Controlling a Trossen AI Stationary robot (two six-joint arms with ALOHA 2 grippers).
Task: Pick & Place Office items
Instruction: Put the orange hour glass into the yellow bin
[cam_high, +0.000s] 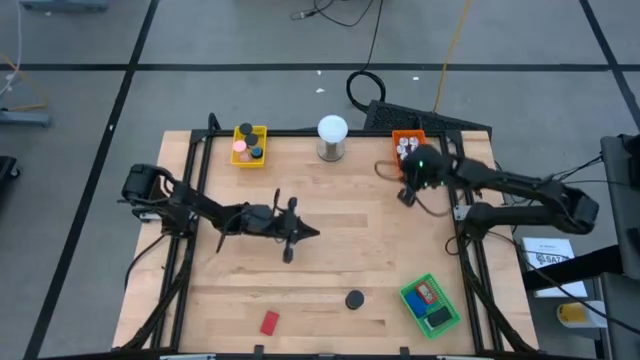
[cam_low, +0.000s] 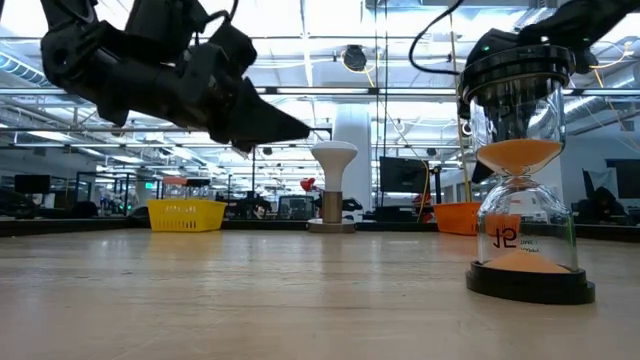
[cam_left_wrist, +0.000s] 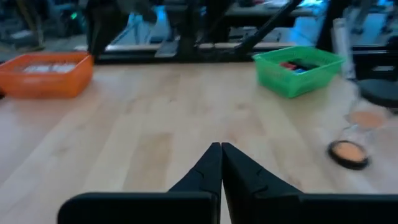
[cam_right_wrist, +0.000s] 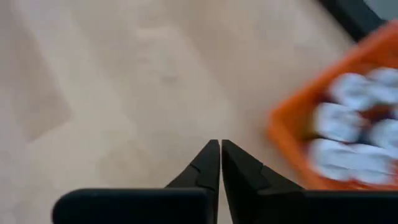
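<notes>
A red flat block (cam_high: 269, 322) lies on the table near its front edge. To its right an hourglass with black caps and orange sand (cam_high: 354, 299) (cam_low: 528, 200) stands upright on its base. My left gripper (cam_high: 312, 234) (cam_left_wrist: 221, 147) hovers over the middle of the table, shut and empty, pointing toward the right side. My right gripper (cam_high: 405, 196) (cam_right_wrist: 220, 144) is shut and empty too. It slants down over bare wood just in front of the orange tray (cam_high: 407, 146) (cam_right_wrist: 336, 134), which holds whitish pieces.
A yellow tray (cam_high: 249, 143) with pink and black round pieces stands at the back left. A white ball on a metal base (cam_high: 332, 135) stands at the back middle. A green tray (cam_high: 430, 304) (cam_left_wrist: 298, 68) with red and blue blocks sits at the front right.
</notes>
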